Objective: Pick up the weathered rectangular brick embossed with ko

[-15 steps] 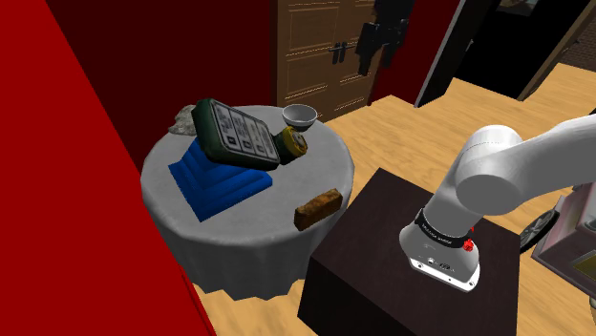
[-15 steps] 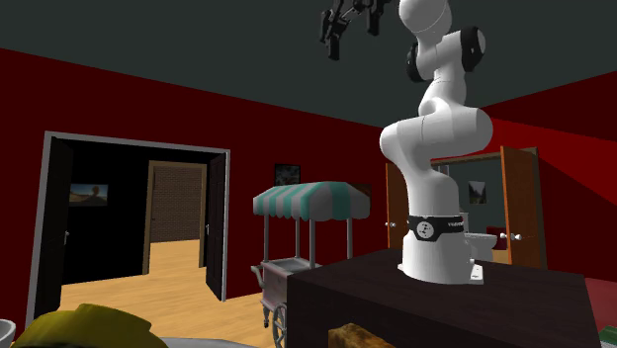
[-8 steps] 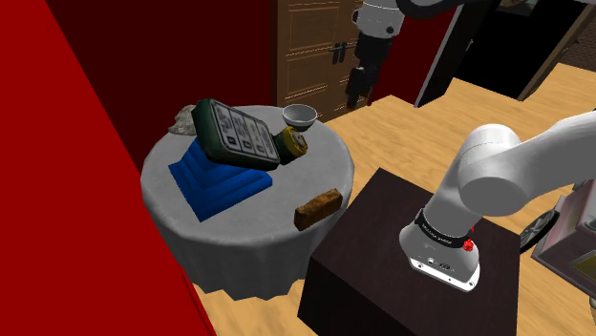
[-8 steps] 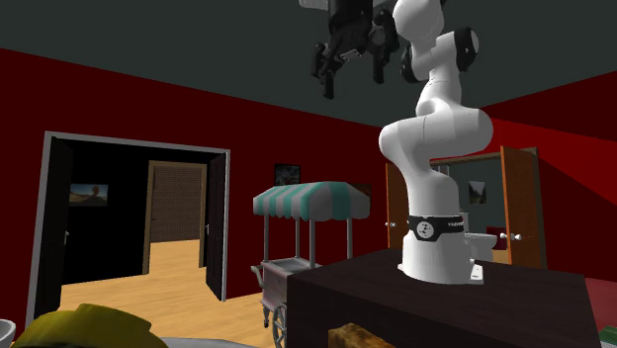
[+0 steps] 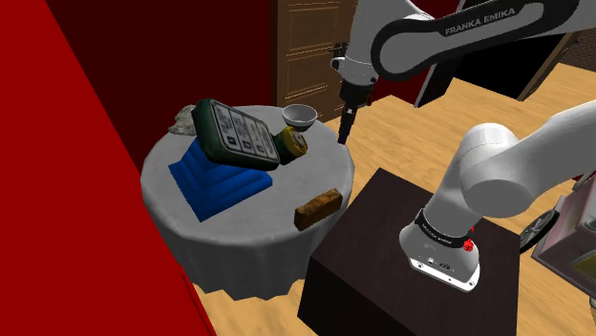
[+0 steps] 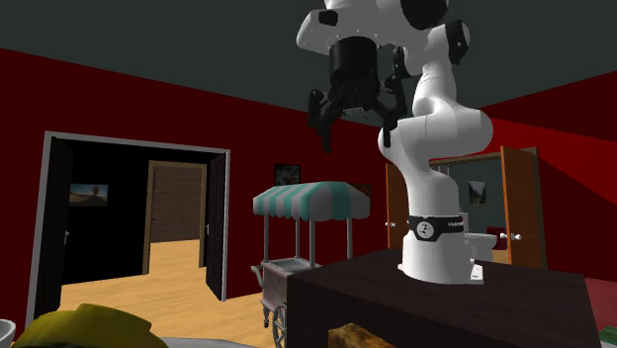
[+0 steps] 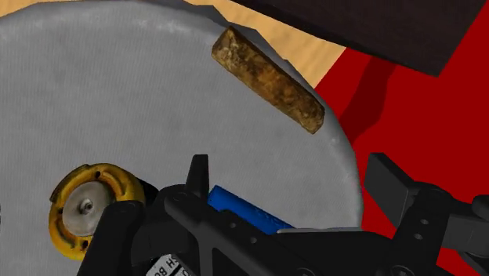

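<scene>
Honestly, your gripper (image 5: 344, 129) hangs wide and empty, and the brick (image 5: 318, 207) at the table (image 5: 172, 205) edge looks stiff, rough and hefty, so pinch across its narrow middle.

Bare tabletop (image 5: 310, 167) around the brick (image 5: 318, 207); blue wedge (image 5: 218, 178) well apart, stand (image 5: 372, 250) just beside.
</scene>
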